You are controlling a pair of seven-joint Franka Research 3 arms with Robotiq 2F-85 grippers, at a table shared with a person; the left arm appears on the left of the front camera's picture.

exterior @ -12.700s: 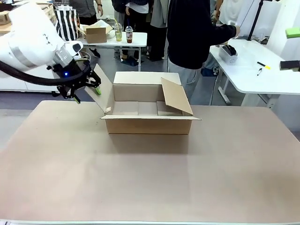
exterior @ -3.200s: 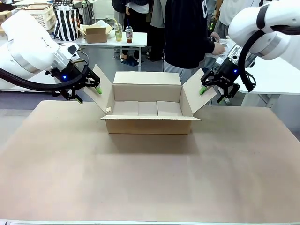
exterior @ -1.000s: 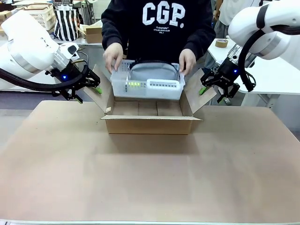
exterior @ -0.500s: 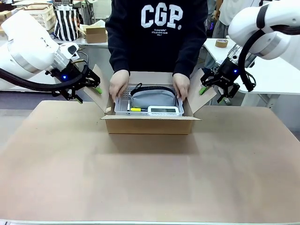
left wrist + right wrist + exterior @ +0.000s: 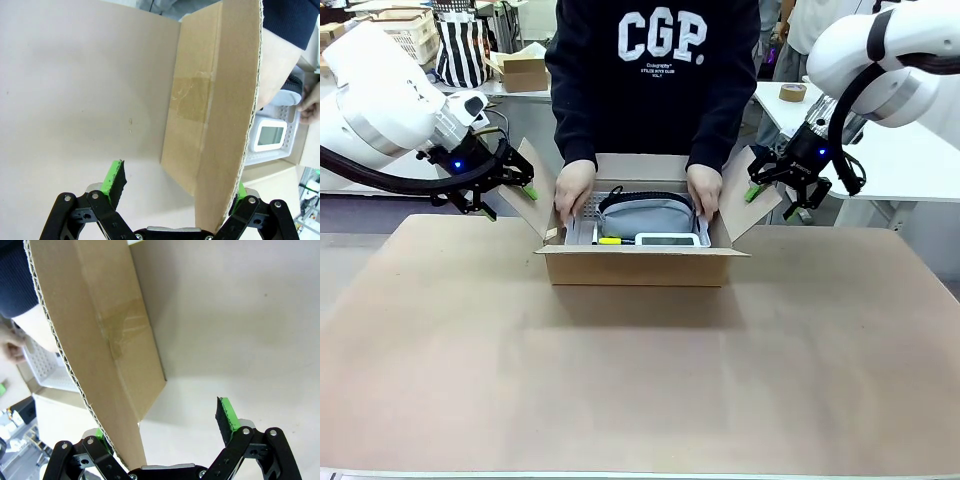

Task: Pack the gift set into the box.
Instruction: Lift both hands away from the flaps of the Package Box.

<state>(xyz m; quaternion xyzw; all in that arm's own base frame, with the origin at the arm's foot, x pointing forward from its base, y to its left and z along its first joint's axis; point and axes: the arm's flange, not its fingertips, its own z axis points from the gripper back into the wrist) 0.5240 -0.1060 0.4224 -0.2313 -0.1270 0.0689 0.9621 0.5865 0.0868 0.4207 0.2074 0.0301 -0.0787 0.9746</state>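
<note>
The brown carton (image 5: 640,268) stands on the table with its flaps spread. A person's hands (image 5: 573,190) hold the white perforated tray (image 5: 582,225) inside it. In the tray lie the grey pouch (image 5: 648,215), the yellow stick (image 5: 610,240) and the white gadget (image 5: 666,239). My left gripper (image 5: 525,190) is open and straddles the left flap (image 5: 215,100), whose edge rests by one finger. My right gripper (image 5: 756,190) is open and straddles the right flap (image 5: 100,325) in the same way. The left wrist view shows the gadget (image 5: 270,136) past the flap.
The tan table (image 5: 640,380) stretches in front of the carton. A white side table with a tape roll (image 5: 796,92) stands behind my right arm. Far back sit a smaller cardboard box (image 5: 524,72) and a striped bag (image 5: 462,45).
The person has lowered the tray with the pouch, stick and gadget from above the carton down into it. My left gripper stays at its flap; my right gripper has moved down to its flap.
</note>
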